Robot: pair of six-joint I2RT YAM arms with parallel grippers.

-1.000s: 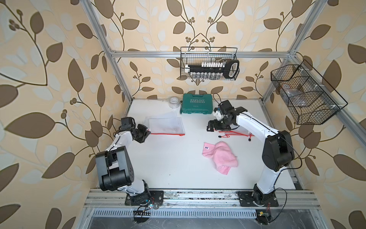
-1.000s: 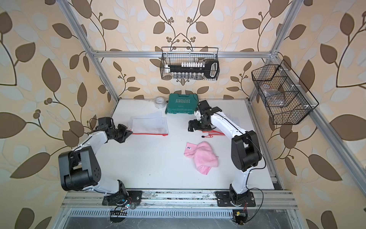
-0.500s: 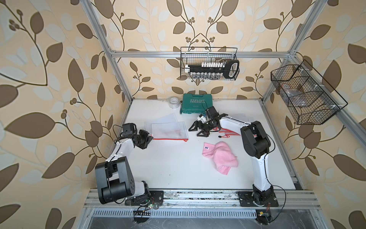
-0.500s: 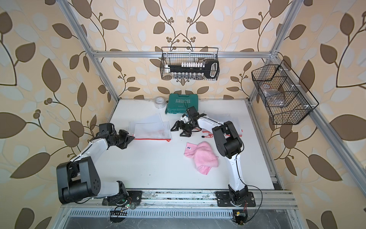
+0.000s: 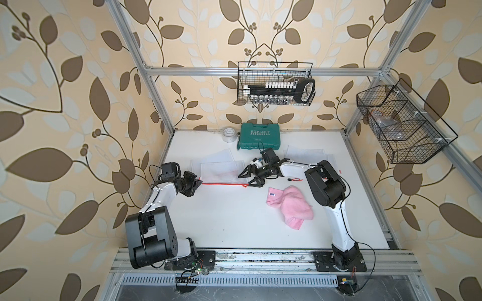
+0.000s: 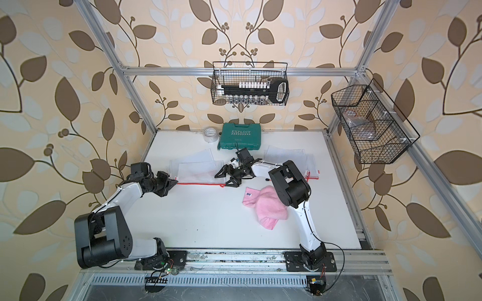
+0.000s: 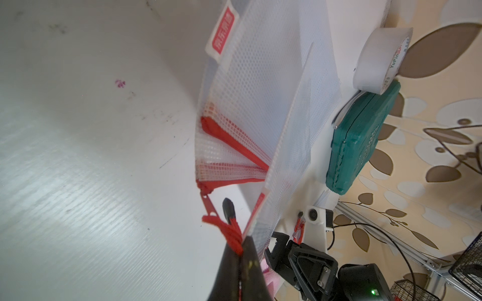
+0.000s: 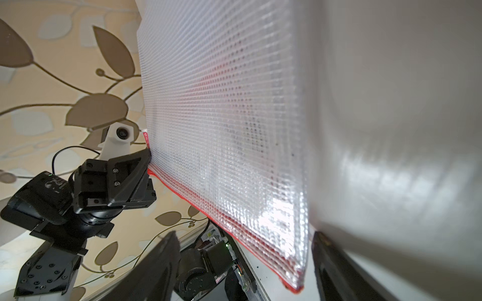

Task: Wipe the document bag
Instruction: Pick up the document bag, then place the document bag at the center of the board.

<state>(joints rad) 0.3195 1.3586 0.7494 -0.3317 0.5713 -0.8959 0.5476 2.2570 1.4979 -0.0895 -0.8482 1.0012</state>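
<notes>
Your right gripper (image 5: 244, 181) has swung across to the bag's (image 5: 221, 170) zip corner, jaws spread astride it and narrowing. The left gripper (image 5: 198, 182) still pinches the opposite corner. The bag lies mid-desk (image 5: 221, 226), nearly braced for wiping. The cloth (image 5: 290, 206) lies untouched.

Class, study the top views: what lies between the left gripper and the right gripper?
The document bag lies there. Its red zipper edge runs from the left gripper to the right gripper, as both top views show.

Twin overhead views, wrist cameras facing document bag (image 8: 221, 117)
</notes>
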